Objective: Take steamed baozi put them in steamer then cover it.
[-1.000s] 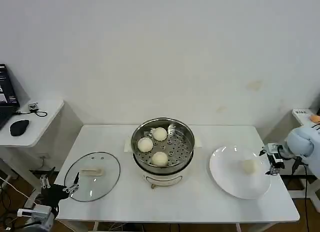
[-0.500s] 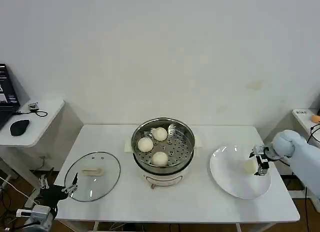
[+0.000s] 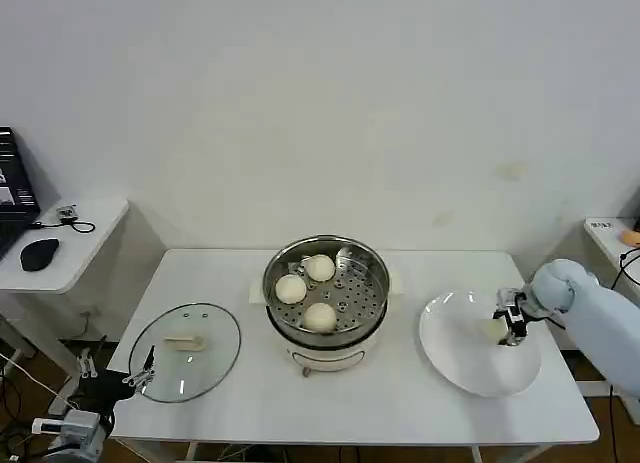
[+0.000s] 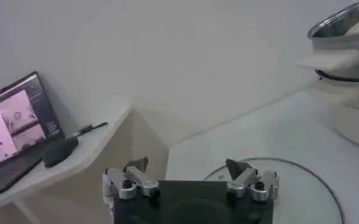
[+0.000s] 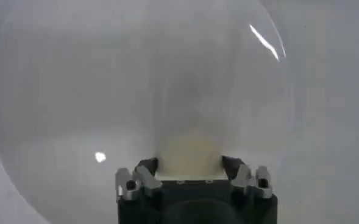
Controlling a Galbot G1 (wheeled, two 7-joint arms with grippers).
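movement first: since a second ago the right pincer (image 3: 512, 321) has come down from higher up at the plate's right side and now sits over the white plate (image 3: 455, 353), right at the last bun (image 3: 494, 328). in the right wrist view that bun (image 5: 187, 155) lies between the two spread fingers (image 5: 146, 168) of the right pincer (image 5: 189, 165); its jaws stand wide on either side of the dough and have not clenched on it. whether the fingers touch the bun cannot be told. the plate (image 5: 57, 91) holds nothing but this one bun, near its right side, and stands by the right edge of the surface.

the steamer (image 3: 326, 289) is at the middle of the surface, uncovered, with three buns (image 3: 319, 316) on its perforated floor: two toward the back and left, one toward the front. the glass lid (image 3: 185, 351) lies flat near the front left corner of the surface, handle up, well apart from the steamer.

the left pincer (image 3: 138, 377) hangs just off the front left corner, beside the lid's rim, much as it did before. in the left wrist view the left pincer (image 4: 188, 173) is released, fingers apart, with the lid's rim (image 4: 301, 176) just ahead and the steamer (image 4: 345, 36) farther off.
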